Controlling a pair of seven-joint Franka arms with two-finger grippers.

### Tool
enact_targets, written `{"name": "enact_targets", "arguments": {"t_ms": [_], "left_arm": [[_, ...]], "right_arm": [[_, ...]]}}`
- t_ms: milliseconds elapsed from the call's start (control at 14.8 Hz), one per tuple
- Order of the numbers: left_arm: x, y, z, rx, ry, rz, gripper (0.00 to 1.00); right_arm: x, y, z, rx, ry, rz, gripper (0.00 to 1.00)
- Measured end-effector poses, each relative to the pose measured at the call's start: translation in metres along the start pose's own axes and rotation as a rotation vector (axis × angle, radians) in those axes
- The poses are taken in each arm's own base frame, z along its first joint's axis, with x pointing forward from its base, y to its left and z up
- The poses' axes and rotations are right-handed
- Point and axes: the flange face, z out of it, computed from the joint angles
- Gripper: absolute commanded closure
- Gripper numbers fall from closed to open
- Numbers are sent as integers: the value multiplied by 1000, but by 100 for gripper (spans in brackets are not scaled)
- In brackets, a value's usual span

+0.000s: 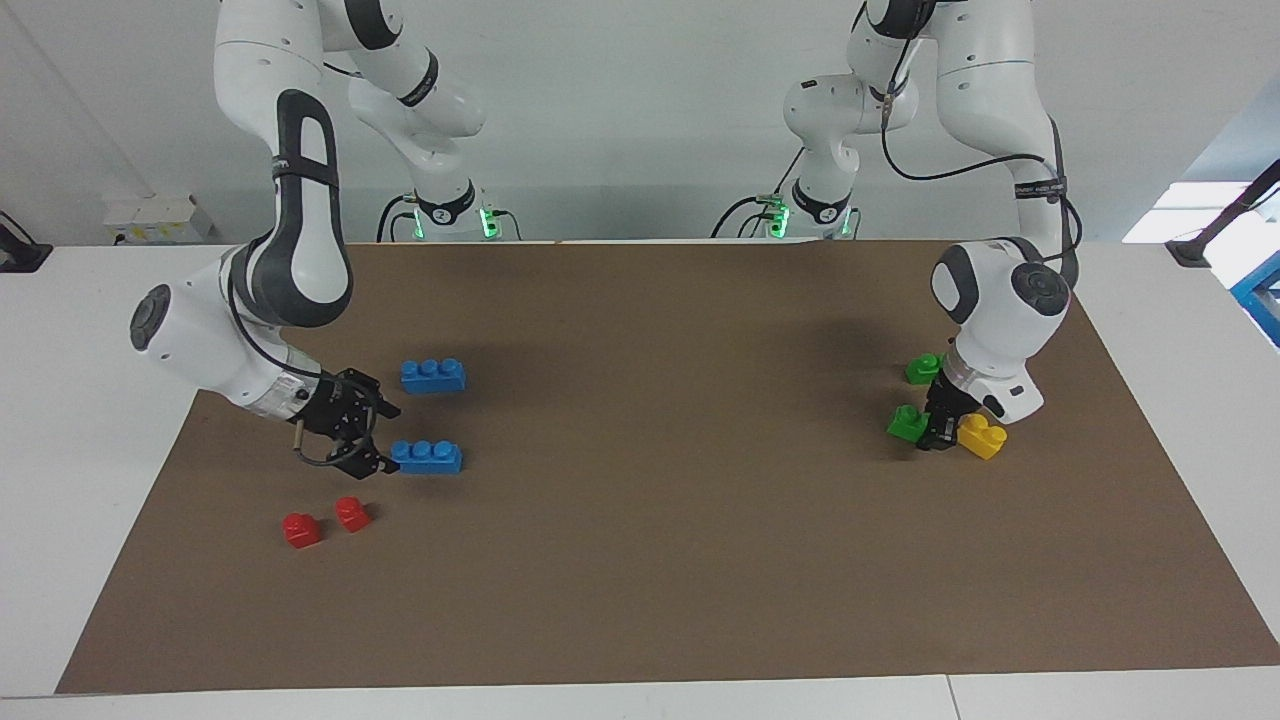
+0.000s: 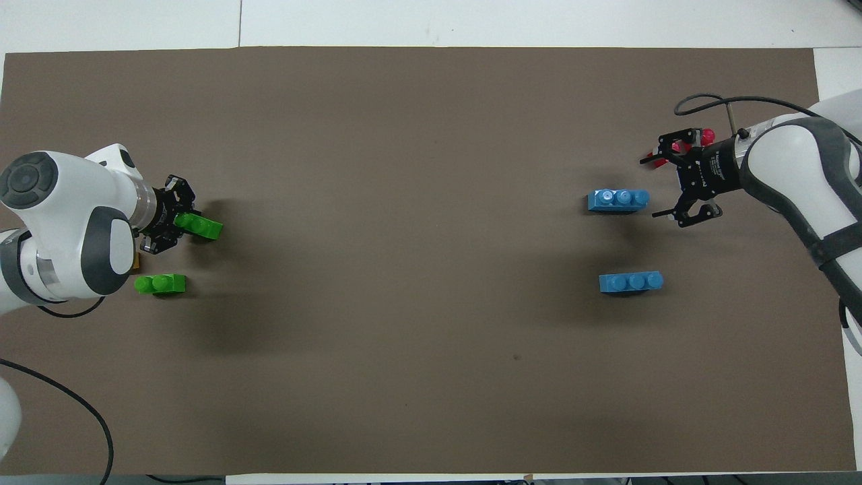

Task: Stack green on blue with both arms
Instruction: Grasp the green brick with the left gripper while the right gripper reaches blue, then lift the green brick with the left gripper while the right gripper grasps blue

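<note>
Two green bricks lie on the brown mat at the left arm's end. My left gripper is shut on the green brick that lies farther from the robots, and the brick rests on the mat. The other green brick lies free. Two blue bricks sit at the right arm's end. My right gripper stands open and low, just off the end of the farther blue brick. The nearer blue brick lies alone.
A yellow brick sits right beside the left gripper, hidden under the arm in the overhead view. Two red bricks lie farther out than the right gripper. The brown mat covers the table's middle.
</note>
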Motion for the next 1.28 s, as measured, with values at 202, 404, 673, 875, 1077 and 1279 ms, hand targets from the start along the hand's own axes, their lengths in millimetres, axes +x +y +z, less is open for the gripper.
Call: {"name": "enact_targets", "arguments": {"t_ms": [202,404,673,875,1077,1279], "left_arm": [[0,0,0,-1,0,1,100],[0,2,-2,-5,2,1,100],[1,19,-33,22,-15,11,100],[-7,34,-76,55,-34,33,100],[-22,46,-123,73,-43,51,100],[-34,48,-170,83,-45,43,100]], "right_arm": [[-1,-1,4,2,-11,5,0],[1,-2,7,6,-8,7,0],[7,-1,20,1,-8,-1,0],[11,-1,25,1,-7,-9,0],[16,-1,32,4,-3,-10,0],[19,0,39,12,-21,-10,0]]}}
